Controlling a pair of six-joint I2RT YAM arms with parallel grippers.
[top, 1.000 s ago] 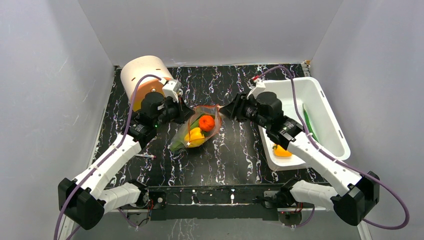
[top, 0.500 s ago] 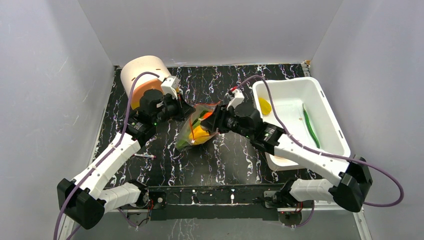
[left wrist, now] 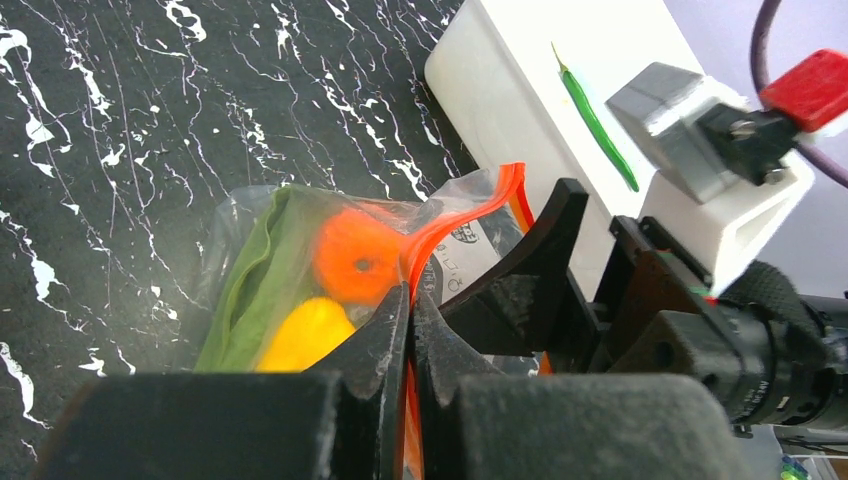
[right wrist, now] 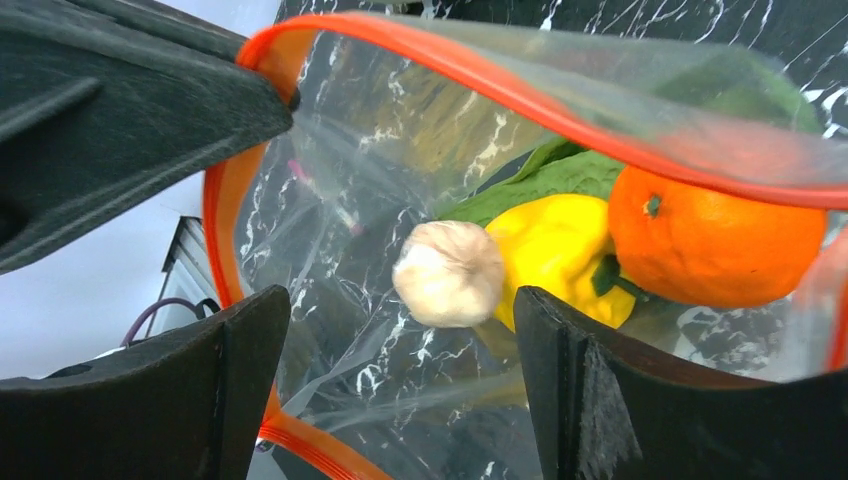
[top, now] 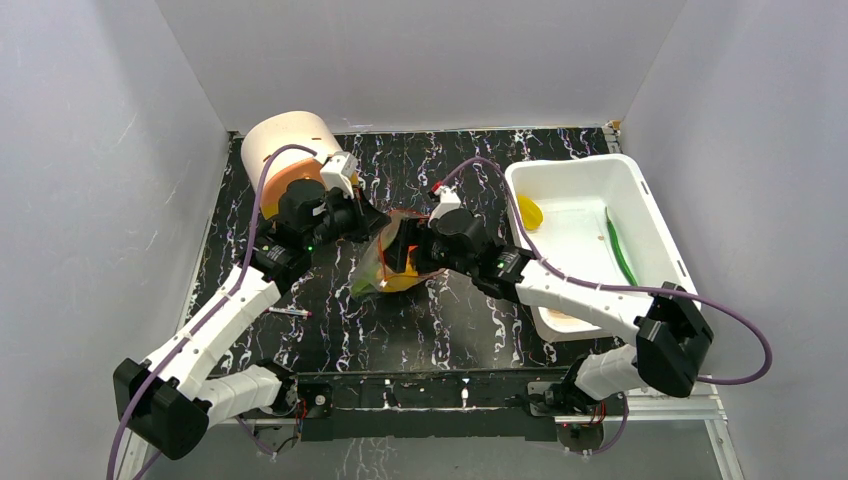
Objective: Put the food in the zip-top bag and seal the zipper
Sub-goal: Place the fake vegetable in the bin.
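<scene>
**Bag held at the mouth.** We see the bag (top: 375,272) hanging from the left gripper, left of the tub (top: 655,205). The left gripper (left wrist: 408,330) is clenched on the zipper (left wrist: 462,215), holding one lip of the mouth. The right gripper (right wrist: 400,390) faces the gaping mouth with its jaws spread wide, grasping nothing. Inside the bag we find an orange fruit (right wrist: 715,240), a yellow pepper (right wrist: 550,250), a green leaf (right wrist: 560,170) and a pale bulb (right wrist: 447,287) (garlic-like, between the spread fingers but touching neither). A green pod (top: 622,255) and a yellow piece (top: 530,212) lie in the tub.
</scene>
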